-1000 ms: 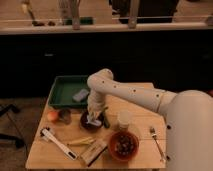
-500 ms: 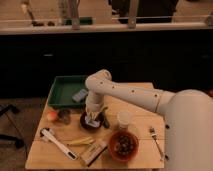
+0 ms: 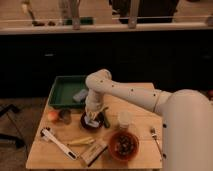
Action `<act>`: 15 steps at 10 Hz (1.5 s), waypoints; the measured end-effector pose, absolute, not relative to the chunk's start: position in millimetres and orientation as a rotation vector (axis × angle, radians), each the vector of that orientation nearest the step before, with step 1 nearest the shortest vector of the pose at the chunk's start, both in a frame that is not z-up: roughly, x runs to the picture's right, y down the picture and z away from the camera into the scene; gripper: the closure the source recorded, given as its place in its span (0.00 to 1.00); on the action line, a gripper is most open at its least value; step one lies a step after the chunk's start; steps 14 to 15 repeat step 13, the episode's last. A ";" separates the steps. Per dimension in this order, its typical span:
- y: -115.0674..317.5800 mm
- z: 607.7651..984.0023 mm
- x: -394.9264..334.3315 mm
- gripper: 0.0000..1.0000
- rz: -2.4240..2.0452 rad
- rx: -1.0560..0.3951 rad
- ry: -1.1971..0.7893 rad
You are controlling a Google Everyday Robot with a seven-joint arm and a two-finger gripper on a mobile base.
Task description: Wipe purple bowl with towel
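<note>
The purple bowl (image 3: 86, 123) sits near the middle of the wooden table (image 3: 145, 95), dark and round. My gripper (image 3: 92, 116) reaches down into it from above, at the end of my white arm (image 3: 130, 94). A pale grey-blue towel (image 3: 93, 120) shows inside the bowl, right under the gripper. The gripper hides only the back part of the bowl's inside.
A green tray (image 3: 59, 95) with a grey block (image 3: 80, 95) stands at the back left. An orange-rimmed bowl (image 3: 123, 145) with dark contents sits front right, a clear cup (image 3: 124, 120) beside it. An orange fruit (image 3: 53, 116), a small can (image 3: 65, 116), a white tool (image 3: 57, 142), a fork (image 3: 156, 139) lie around.
The gripper has shifted slightly over the purple bowl, staying down in it. Nothing else has moved.
</note>
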State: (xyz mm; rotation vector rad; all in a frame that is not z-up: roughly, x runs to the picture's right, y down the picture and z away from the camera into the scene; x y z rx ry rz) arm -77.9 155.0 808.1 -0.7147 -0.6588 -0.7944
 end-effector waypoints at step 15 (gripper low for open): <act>162.3 829.4 -94.2 1.00 -0.749 -0.776 -0.750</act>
